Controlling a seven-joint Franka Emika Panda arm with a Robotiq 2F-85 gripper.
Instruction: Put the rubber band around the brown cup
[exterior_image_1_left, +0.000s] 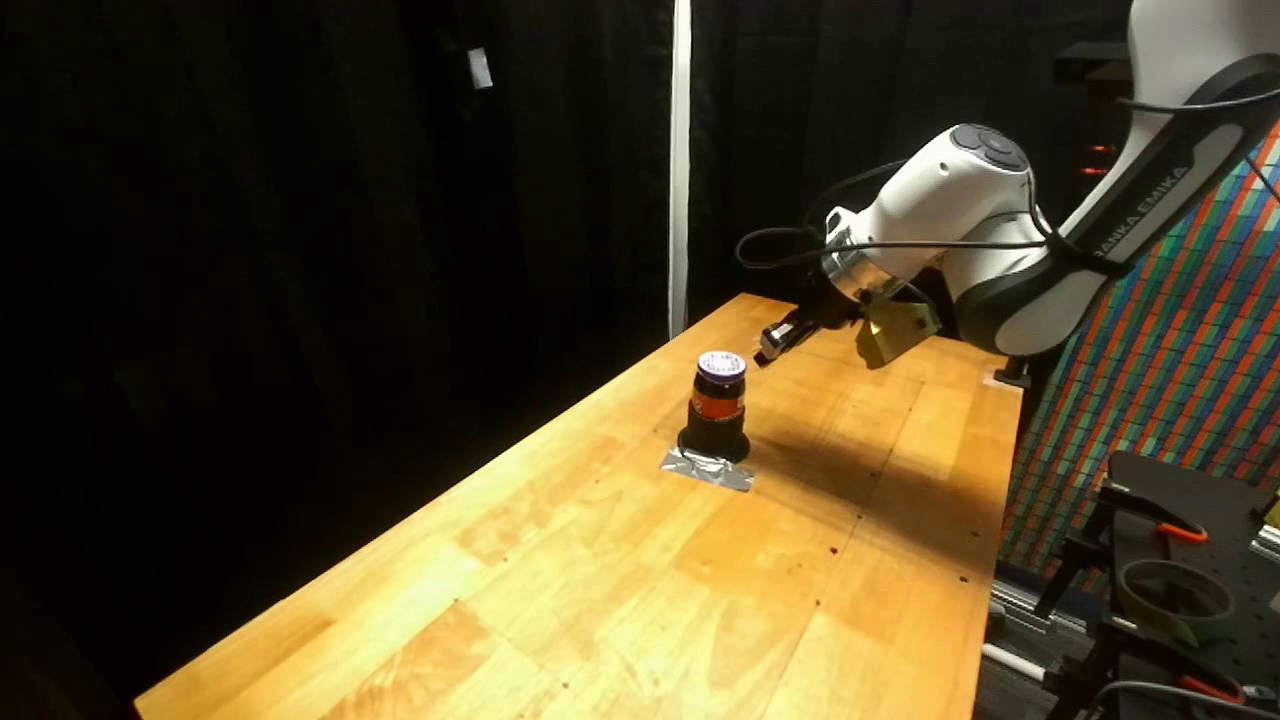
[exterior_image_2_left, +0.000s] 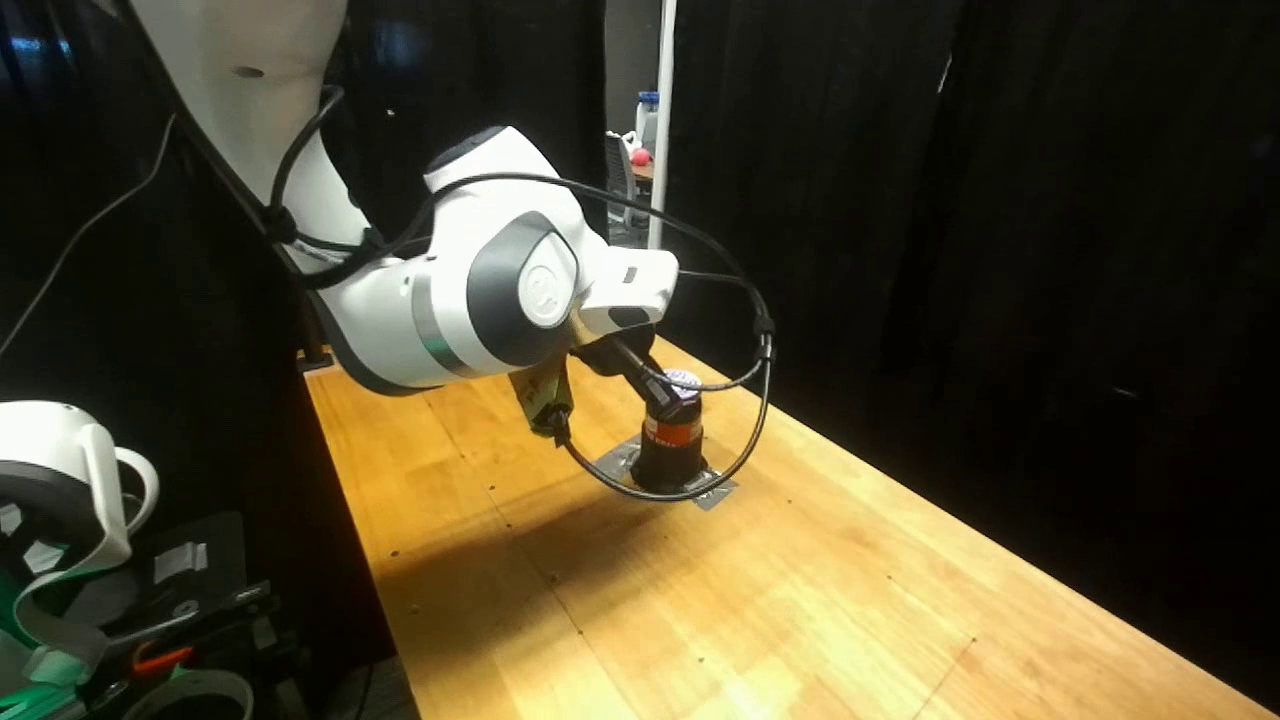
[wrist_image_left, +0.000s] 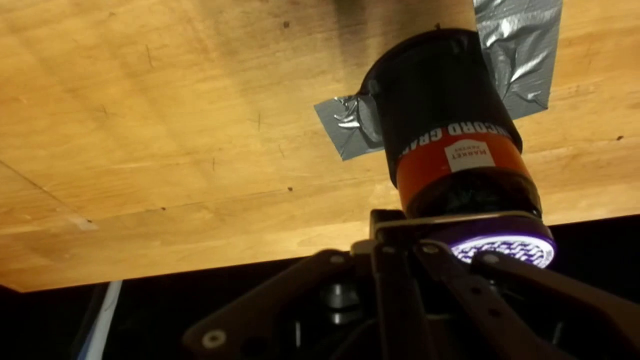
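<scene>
The brown cup is a dark jar with an orange-red stripe (wrist_image_left: 465, 155) and a purple-and-white lid. It stands upright in a black base, and it also shows in both exterior views (exterior_image_1_left: 717, 405) (exterior_image_2_left: 673, 432). A thin tan rubber band (wrist_image_left: 465, 218) runs taut from my fingertips across the jar at the lid's lower edge to its far side edge. The rest of its loop is hidden. My gripper (wrist_image_left: 390, 223) is shut on the band, beside the lid. In an exterior view my gripper (exterior_image_1_left: 772, 345) is apart from the jar, at about lid height.
Silver tape (exterior_image_1_left: 708, 470) lies at the black base on the wooden table (exterior_image_1_left: 620, 600). The arm's cable (exterior_image_2_left: 700, 490) loops in front of the jar in an exterior view. The table's edge runs close behind the jar, with black curtains beyond.
</scene>
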